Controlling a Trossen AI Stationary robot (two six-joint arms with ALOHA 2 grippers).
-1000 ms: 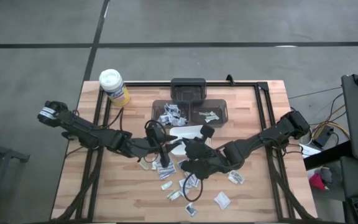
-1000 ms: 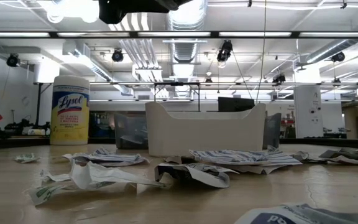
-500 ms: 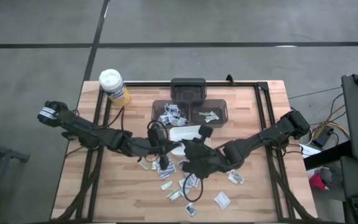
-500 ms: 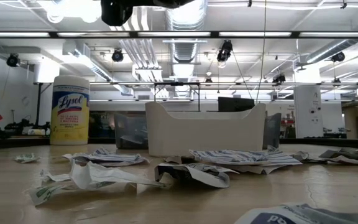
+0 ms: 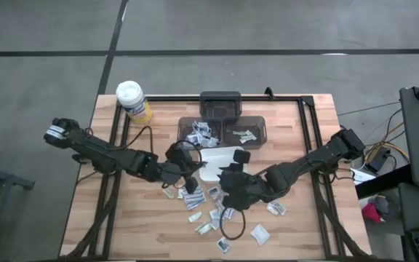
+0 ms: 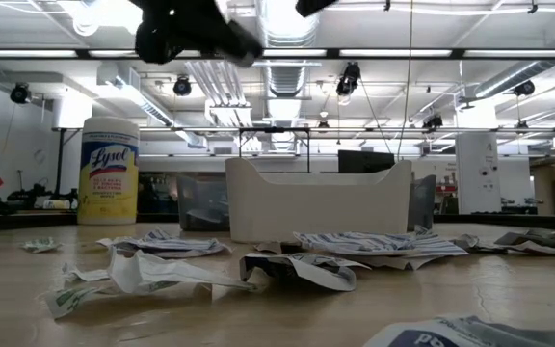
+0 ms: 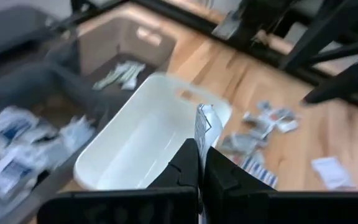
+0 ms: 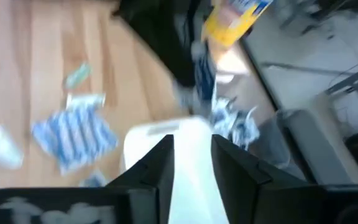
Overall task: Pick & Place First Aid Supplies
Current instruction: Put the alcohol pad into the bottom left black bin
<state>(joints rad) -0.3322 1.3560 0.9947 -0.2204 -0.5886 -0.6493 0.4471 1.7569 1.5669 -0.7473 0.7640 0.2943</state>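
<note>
My left gripper [image 5: 190, 167] is shut on a small white first aid packet [image 7: 202, 124], held above the near left end of the white tray [image 5: 222, 155]. My right gripper [image 5: 225, 179] hovers open over the tray's near end [image 8: 157, 132], a short way right of the left gripper, with nothing between its fingers. More packets [image 5: 211, 212] lie flat on the wooden table near the tray. Two dark bins beyond the tray hold white packets [image 5: 201, 133] and greenish ones [image 5: 244, 134]. My left gripper pinches the packet's lower edge [image 7: 201, 140] between its two shut fingers. The fingers slant down from the table's left. The packet stands on edge beyond the fingertips, lifted clear above the white tray.
A yellow canister with a white lid [image 5: 133, 101] stands at the far left corner. A dark box [image 5: 220, 104] sits behind the two bins. Black frame rails run along the table's left, right and far sides. Bare wood lies at the near left and far right.
Both wrists have turned above the near end of the white tray. In the low view my left gripper has tipped downward and shows lower in the picture. My right gripper has drawn slightly back toward the table's near right.
</note>
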